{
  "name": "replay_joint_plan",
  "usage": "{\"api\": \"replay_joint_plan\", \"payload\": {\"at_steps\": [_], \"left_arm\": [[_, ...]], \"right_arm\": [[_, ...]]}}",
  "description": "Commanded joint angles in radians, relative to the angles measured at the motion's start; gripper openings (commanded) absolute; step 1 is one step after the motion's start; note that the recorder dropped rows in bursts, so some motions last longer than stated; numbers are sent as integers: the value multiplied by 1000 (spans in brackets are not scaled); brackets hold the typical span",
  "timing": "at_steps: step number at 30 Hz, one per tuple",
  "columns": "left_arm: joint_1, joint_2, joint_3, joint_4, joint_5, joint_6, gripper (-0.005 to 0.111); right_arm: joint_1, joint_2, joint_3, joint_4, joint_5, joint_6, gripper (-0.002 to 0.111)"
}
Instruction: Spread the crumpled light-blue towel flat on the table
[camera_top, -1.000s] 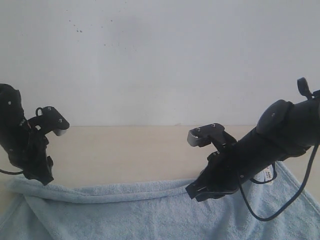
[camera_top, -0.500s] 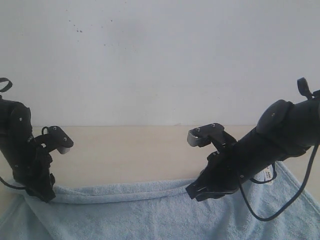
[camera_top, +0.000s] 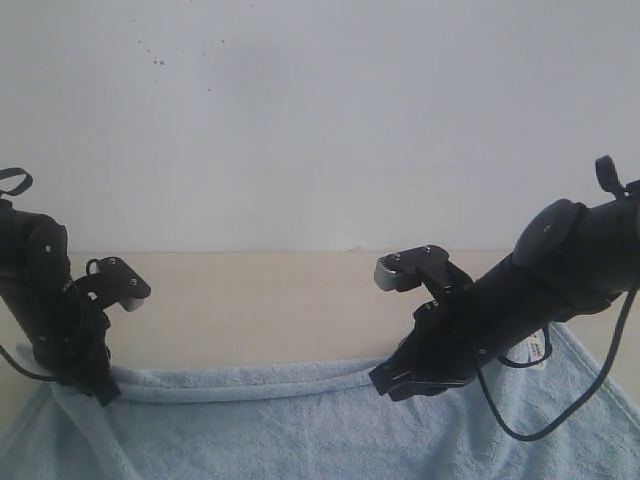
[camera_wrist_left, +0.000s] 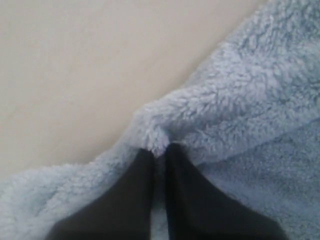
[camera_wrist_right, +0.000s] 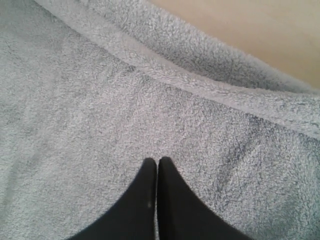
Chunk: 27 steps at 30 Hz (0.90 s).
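The light-blue towel (camera_top: 300, 430) lies across the near part of the beige table (camera_top: 270, 300), and its far edge is rolled into a long fold. At the far left corner my left gripper (camera_top: 104, 393) is shut on that edge. In the left wrist view a fluffy tuft of the towel (camera_wrist_left: 240, 100) is pinched between the left gripper's (camera_wrist_left: 159, 149) black fingertips. My right gripper (camera_top: 385, 385) points down at the towel's middle. In the right wrist view the right gripper (camera_wrist_right: 157, 161) is shut just above the pile of the towel (camera_wrist_right: 100, 125), with nothing between its tips.
A plain white wall (camera_top: 320, 120) rises behind the table. Bare tabletop (camera_wrist_left: 75, 60) lies beyond the towel's far edge. A black cable (camera_top: 520, 425) loops from the right arm over the towel.
My left gripper has come down and to the right onto the towel's far left edge and has shut on it. The right arm has stayed where it was.
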Motion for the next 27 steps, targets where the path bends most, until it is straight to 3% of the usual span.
{"api": "replay_joint_plan", "payload": {"at_steps": [1, 10, 15, 16, 18, 19, 20, 22, 27], "left_arm": [[-2, -70, -3, -8, -42, -26, 4], [-2, -166, -3, -11, -147, -38, 4], [-2, -50, -32, 0, -323, -38, 5], [-2, -21, -50, 0, -320, -38, 7], [-2, 58, -104, 0, -304, -47, 30], [-2, 92, -137, 0, -306, -148, 51], [2, 98, -160, 5, -315, -308, 56], [14, 86, -181, 16, -315, -434, 54], [14, -11, -184, 114, -134, -434, 52]], "right_arm": [[2, -3, 1, 6, -3, -4, 0], [2, -3, 1, 6, -3, -4, 0], [2, -3, 1, 8, 4, -4, 0], [2, -3, 1, 8, 6, -4, 0], [2, -3, 1, 10, 12, -11, 0], [2, -3, 1, 10, 14, -14, 0], [2, -3, 1, 10, 14, -22, 0], [2, -3, 1, 18, 18, -29, 0], [54, -3, 1, 59, 46, -123, 0]]}}
